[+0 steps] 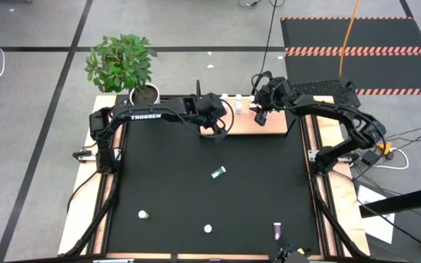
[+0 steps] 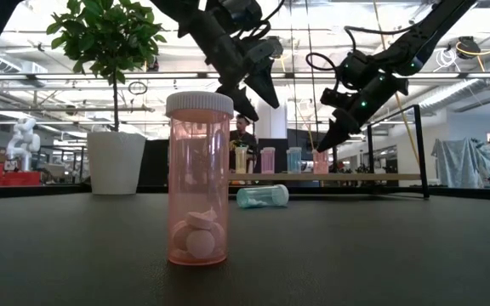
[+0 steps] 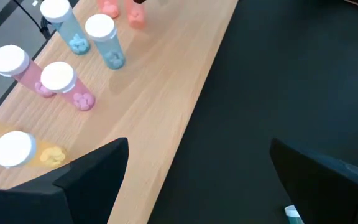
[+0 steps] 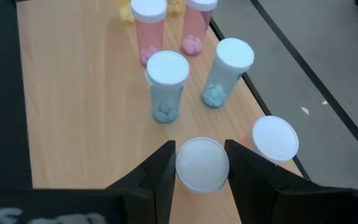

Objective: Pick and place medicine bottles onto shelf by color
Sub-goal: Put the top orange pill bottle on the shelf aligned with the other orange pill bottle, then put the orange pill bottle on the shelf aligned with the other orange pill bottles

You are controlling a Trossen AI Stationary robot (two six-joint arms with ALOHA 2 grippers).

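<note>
Two arms reach over the far edge of your surface (image 1: pixel 210 197), where the shelf (image 1: pixel 269 120) lies as a light-wood board, and both hang there because that is where the bottles are sorted. On the shelf the bottles stand upright in colour pairs: two teal bottles (image 4: pixel 166 87) side by side, two pink bottles (image 3: pixel 42 84) next to them, and two yellow bottles (image 3: pixel 17 151) beyond. That grouping tells you the sorting is well under way.

Your right gripper (image 4: pixel 201 165) is over the shelf's right part with its jaws closed narrowly on the white cap of a salmon bottle (image 4: pixel 201 163), held upright just beside another white-capped salmon one (image 4: pixel 275 140). I judge you are setting it down next to its match, so keep it vertical while lowering.

Your left gripper (image 3: pixel 197 177) hovers over the shelf's near edge with jaws spread wide and nothing between them, apparently free for the next pick.

Several bottles wait on the surface: a teal one (image 1: pixel 218 172) lying on its side mid-surface, a salmon one (image 2: pixel 198 178) standing close to the low camera, and others near the front edge. The tipped one may roll when gripped.
</note>
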